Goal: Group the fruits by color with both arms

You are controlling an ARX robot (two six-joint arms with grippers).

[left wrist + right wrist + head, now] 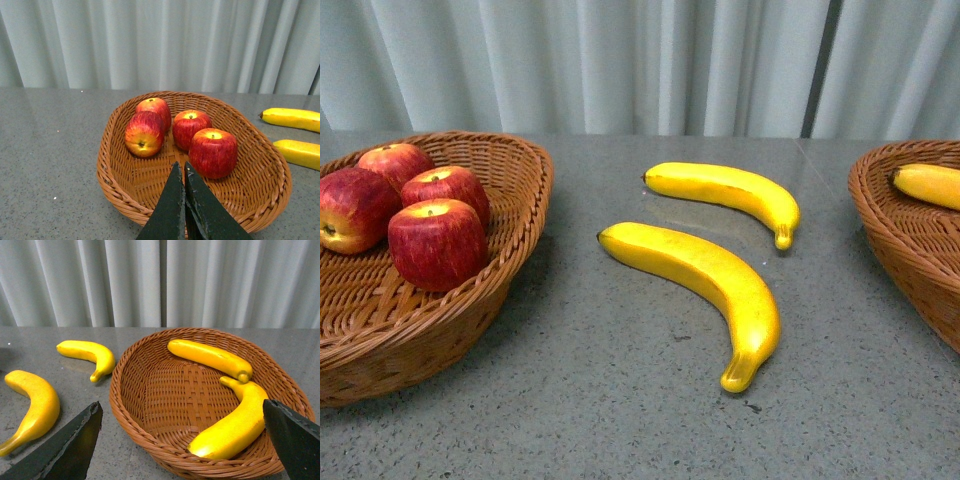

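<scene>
Logging four red apples [438,243] in the left wicker basket [535,190] at the desk's left edge, bunched touching one another toward the basket's far left. Per left wrist view: three upright with stems up, one tipped on its side. Noting two loose bananas on the grey desk [620,400], mid-surface between the baskets. Near banana [705,270] lying on its side, curved, stalk end toward the desk's front right. Far banana [725,187] behind it, apart, not touching, closer to the back edge. Recording the right wicker basket [880,215] at the desk's right edge with two basket bananas [210,357] inside, ends meeting or nearly so; only one visible in front view. Left gripper [181,165]: jaws pressed together, nothing between them, tips at the near rim of the left wicker basket. Right gripper [181,407]: jaws spread wide, empty, facing the right wicker basket from its near side.
</scene>
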